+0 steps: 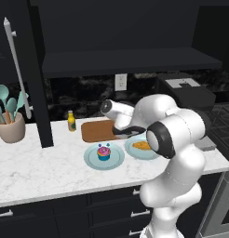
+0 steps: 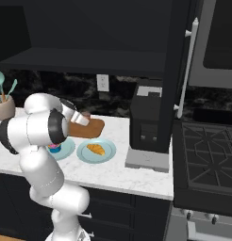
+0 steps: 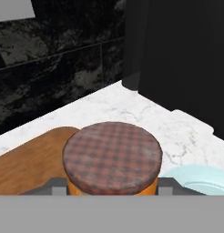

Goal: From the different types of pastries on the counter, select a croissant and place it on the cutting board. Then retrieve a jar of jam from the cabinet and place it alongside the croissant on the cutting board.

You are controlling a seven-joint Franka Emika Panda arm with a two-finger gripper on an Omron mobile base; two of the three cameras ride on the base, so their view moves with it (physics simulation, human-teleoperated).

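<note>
Your tool (image 3: 112, 190) is pinching the jam jar (image 3: 112, 157) low in the hand view, just over the cutting board (image 1: 98, 130), but the croissant (image 2: 96, 149) sits on its blue plate (image 2: 108, 151), so both placements remain.

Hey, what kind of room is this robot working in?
A home kitchen, rendered. A marble counter runs over drawers, a gas stove stands beside it, and a crock of utensils sits on the counter.
</note>
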